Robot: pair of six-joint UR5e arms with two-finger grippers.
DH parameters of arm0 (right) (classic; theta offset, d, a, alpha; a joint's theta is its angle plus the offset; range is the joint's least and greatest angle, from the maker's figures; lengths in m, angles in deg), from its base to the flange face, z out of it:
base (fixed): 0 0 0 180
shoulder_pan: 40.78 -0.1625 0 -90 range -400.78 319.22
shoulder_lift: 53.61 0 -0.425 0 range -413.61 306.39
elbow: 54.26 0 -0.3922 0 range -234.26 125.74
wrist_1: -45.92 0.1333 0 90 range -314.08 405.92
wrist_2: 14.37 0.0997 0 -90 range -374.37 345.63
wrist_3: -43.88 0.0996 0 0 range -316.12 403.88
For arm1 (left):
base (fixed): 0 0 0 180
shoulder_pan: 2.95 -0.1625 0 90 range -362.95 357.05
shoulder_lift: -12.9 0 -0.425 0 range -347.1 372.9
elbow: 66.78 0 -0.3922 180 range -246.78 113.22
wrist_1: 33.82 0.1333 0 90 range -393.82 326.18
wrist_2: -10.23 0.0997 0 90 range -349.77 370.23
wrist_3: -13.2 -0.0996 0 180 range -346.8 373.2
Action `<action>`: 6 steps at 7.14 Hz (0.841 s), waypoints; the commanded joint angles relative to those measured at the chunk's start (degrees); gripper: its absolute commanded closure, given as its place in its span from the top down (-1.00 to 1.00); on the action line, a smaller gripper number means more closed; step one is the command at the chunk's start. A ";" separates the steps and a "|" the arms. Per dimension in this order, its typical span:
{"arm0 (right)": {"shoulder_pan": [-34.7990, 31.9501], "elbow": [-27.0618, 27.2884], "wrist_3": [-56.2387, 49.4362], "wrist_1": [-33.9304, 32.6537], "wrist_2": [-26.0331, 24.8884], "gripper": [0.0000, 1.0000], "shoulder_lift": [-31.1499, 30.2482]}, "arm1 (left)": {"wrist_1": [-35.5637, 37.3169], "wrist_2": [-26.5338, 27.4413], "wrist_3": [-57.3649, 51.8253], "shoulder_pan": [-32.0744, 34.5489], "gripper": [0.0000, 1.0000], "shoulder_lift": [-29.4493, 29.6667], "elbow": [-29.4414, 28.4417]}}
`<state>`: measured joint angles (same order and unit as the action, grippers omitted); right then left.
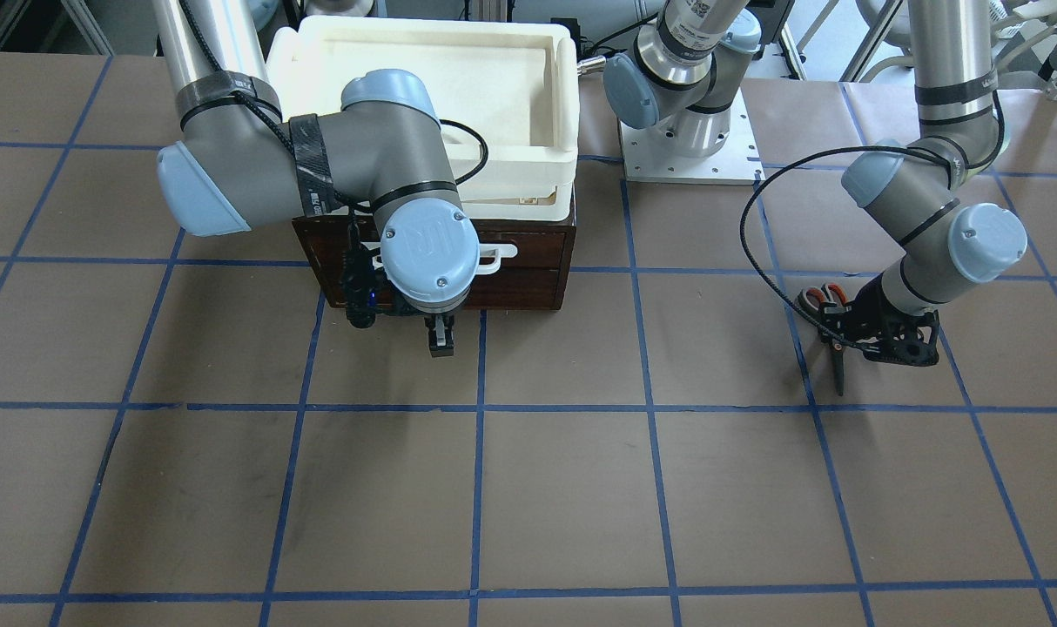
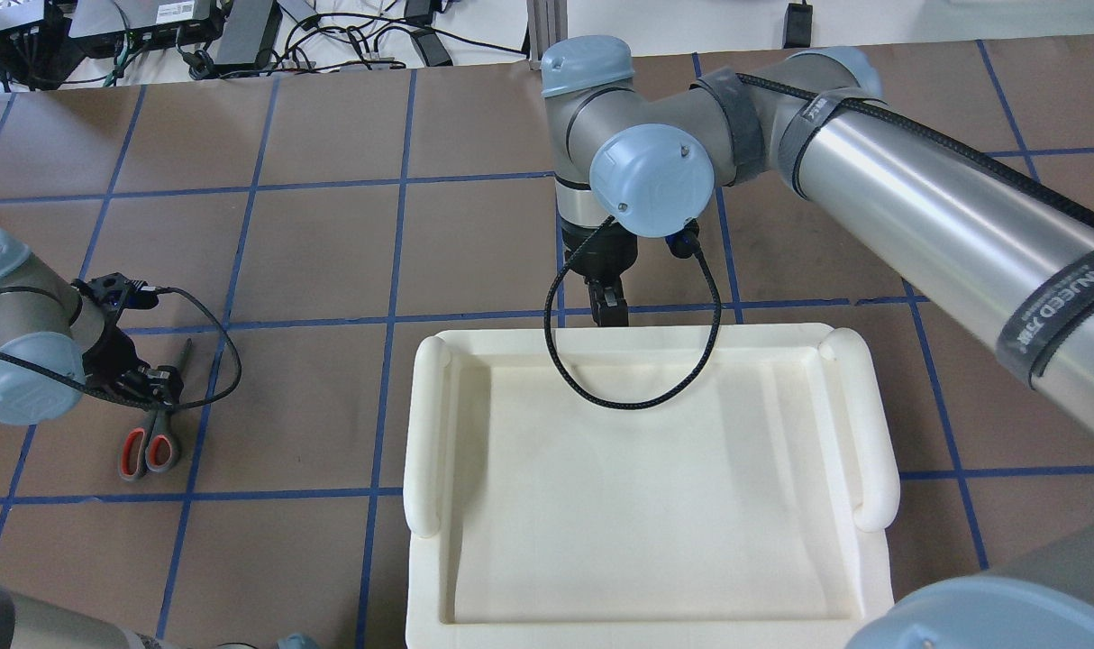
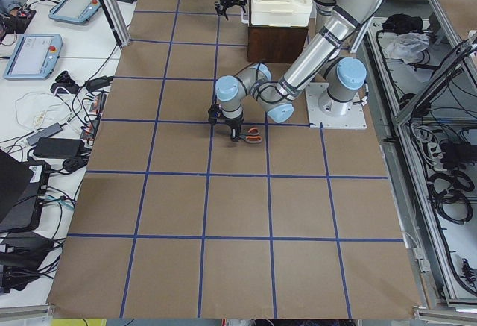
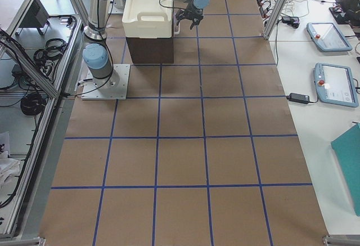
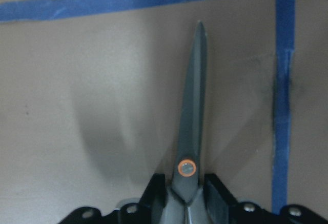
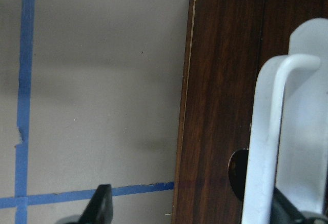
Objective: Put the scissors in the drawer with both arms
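The scissors (image 1: 829, 326) lie on the brown table, with their orange-lined handles (image 2: 146, 451) toward the robot and the blades pointing away. My left gripper (image 1: 894, 340) is low over them. In the left wrist view its fingers (image 5: 156, 196) are closing on both sides of the scissors (image 5: 192, 116) by the orange pivot screw. The dark brown drawer (image 1: 528, 270) is closed. My right gripper (image 1: 441, 335) hangs just in front of it. In the right wrist view that gripper (image 6: 192, 211) is open, with the white bar handle (image 6: 266, 147) between its fingers, close to one.
A cream-white plastic tray (image 2: 430, 424) sits on top of the drawer cabinet. The left arm's base plate (image 1: 690, 148) stands beside the cabinet. Blue tape lines grid the table. Benches with tablets and cables flank the table in the side views.
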<state>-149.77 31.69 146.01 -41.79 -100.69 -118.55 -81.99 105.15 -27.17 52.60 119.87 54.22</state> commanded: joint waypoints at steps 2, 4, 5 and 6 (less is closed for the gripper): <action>-0.26 0.18 -0.09 0.08 0.00 1.00 0.35 | -0.44 -0.08 -0.41 0.00 -1.00 -0.62 -0.41; -1.05 0.27 0.17 -0.10 0.09 1.00 0.79 | -0.35 -0.17 -0.67 0.18 -1.00 -1.32 -1.02; -1.05 0.27 0.09 -0.10 0.01 1.00 0.96 | -1.13 -0.09 -0.76 0.96 -1.00 -3.06 -2.68; -1.05 0.27 -0.18 -1.40 0.00 1.00 1.05 | -4.88 -0.61 -1.11 1.14 -1.00 -5.00 -4.70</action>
<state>-150.77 31.94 146.05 -42.18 -100.66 -117.66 -83.64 104.93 -27.95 53.31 117.10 51.76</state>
